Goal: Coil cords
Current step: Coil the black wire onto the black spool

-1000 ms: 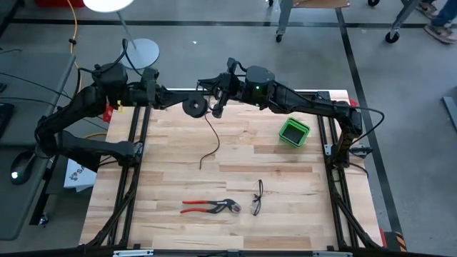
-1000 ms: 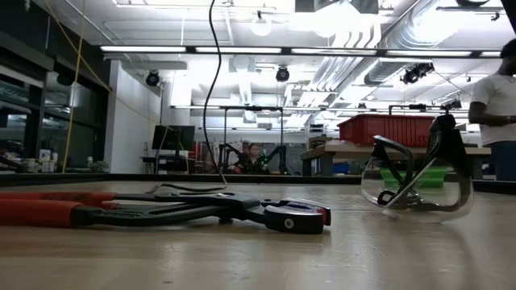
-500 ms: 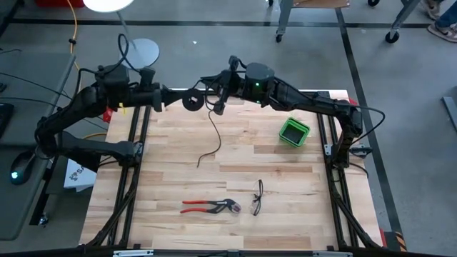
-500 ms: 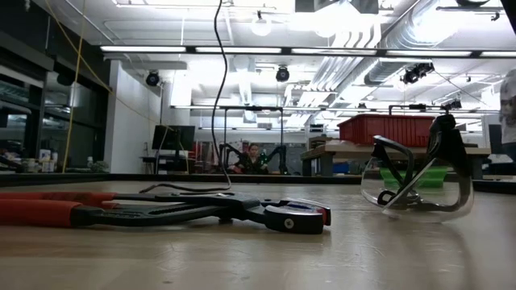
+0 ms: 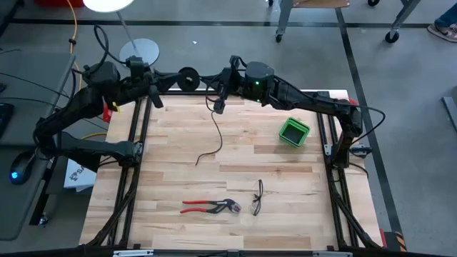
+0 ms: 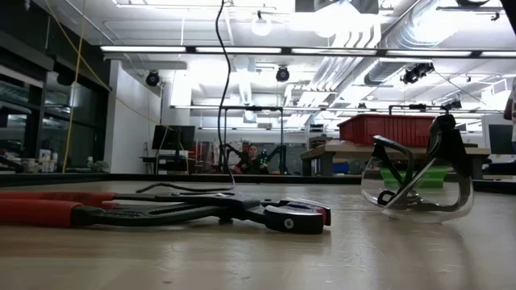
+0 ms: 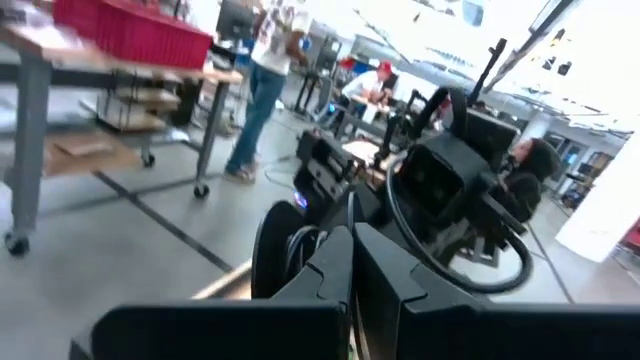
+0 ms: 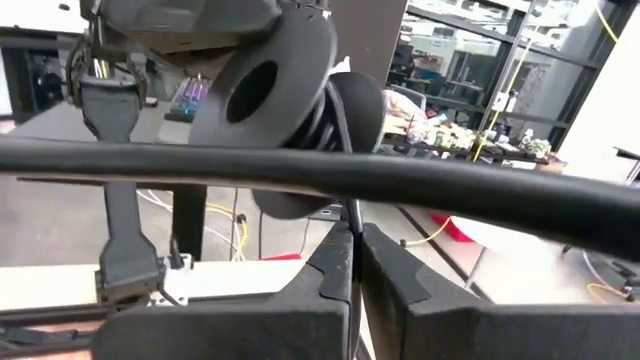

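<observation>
The small round black reel (image 5: 188,77) is up in the air over the table's far edge, with the thin black cord (image 5: 216,132) wound on it. My left gripper (image 5: 177,78) is shut on the reel. My right gripper (image 5: 218,105), just right of the reel, is shut on the cord. The cord hangs down from there, and its free end (image 5: 199,161) lies on the wooden table (image 5: 285,178). The low view shows the hanging cord (image 6: 219,89) and its end on the table (image 6: 181,188). The reel also shows in the right wrist view (image 8: 285,95). My left gripper is shut on the reel (image 7: 283,250) and reaches it level from the table's left. The fingers (image 7: 335,275) hide which part they grip. The reel is lifted clear of the table with a flat face tilted up. My right gripper pinches the cord (image 8: 349,215) between its two fingertips, a short way below the reel. The fingers reach nearly level from the right and lie across the cord. Below them the cord hangs slack, with its free end on the table.
Red-handled pliers (image 5: 207,207) and clear safety glasses (image 5: 257,197) lie near the table's near edge. A green container (image 5: 293,132) stands at the right. The middle of the table holds only the cord's end. People and benches show in the room beyond.
My left gripper has carried the reel toward the table's far edge and up, away from the tabletop. The hanging cord has been drawn along, and its free end has slid a little to the left and toward the far edge. My right gripper has stayed shut on the cord.
</observation>
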Motion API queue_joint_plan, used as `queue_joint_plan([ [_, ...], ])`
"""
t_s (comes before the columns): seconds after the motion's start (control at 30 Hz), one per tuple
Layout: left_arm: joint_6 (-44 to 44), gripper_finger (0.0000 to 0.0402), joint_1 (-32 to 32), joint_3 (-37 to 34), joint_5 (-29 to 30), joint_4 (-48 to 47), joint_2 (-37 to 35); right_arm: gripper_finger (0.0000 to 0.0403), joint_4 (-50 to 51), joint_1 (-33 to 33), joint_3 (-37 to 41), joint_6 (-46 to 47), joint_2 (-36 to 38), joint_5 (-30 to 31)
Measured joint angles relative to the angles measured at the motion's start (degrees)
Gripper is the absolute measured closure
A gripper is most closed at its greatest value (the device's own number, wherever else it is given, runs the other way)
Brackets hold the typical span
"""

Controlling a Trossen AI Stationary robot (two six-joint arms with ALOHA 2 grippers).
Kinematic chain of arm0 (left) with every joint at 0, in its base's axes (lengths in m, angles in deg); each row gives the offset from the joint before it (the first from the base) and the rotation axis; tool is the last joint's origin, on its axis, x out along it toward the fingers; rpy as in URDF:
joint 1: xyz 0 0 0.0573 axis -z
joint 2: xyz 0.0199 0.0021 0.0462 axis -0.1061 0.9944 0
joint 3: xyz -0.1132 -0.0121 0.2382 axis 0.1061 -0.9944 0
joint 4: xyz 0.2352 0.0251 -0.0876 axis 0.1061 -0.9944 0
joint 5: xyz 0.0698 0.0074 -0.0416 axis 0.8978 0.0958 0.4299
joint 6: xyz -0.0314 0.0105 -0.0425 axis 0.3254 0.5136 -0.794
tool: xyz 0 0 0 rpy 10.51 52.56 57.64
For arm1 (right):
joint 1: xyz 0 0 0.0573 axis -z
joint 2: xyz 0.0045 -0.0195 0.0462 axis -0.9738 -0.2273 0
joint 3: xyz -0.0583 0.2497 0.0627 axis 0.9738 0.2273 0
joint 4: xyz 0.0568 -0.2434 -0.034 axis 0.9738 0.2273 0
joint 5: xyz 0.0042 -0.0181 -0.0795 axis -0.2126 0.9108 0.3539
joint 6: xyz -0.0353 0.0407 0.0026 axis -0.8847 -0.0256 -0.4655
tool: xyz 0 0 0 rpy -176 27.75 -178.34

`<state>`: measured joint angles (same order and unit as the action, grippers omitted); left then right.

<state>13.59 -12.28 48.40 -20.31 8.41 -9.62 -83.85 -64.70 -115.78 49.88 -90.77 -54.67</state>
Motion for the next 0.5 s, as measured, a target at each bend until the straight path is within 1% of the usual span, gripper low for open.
queue_joint_plan([
  [0.13,1.8,0.0401,0.0,0.0,1.0,1.5,0.3,0.0400,0.0,0.0,0.0,2.2,0.0,0.0],
  [0.23,3.2,0.0401,0.0,0.0,1.0,2.5,0.6,0.0386,0.0,0.0,0.0,4.1,0.0,-0.1],
  [0.33,4.5,0.0401,0.0,0.0,1.6,3.6,0.6,0.0355,0.4,0.0,0.0,6.5,0.0,-0.2],
  [0.5,7.8,0.0401,0.0,0.1,1.8,4.5,0.6,0.0288,1.4,0.1,0.0,9.6,0.4,-0.2],
])
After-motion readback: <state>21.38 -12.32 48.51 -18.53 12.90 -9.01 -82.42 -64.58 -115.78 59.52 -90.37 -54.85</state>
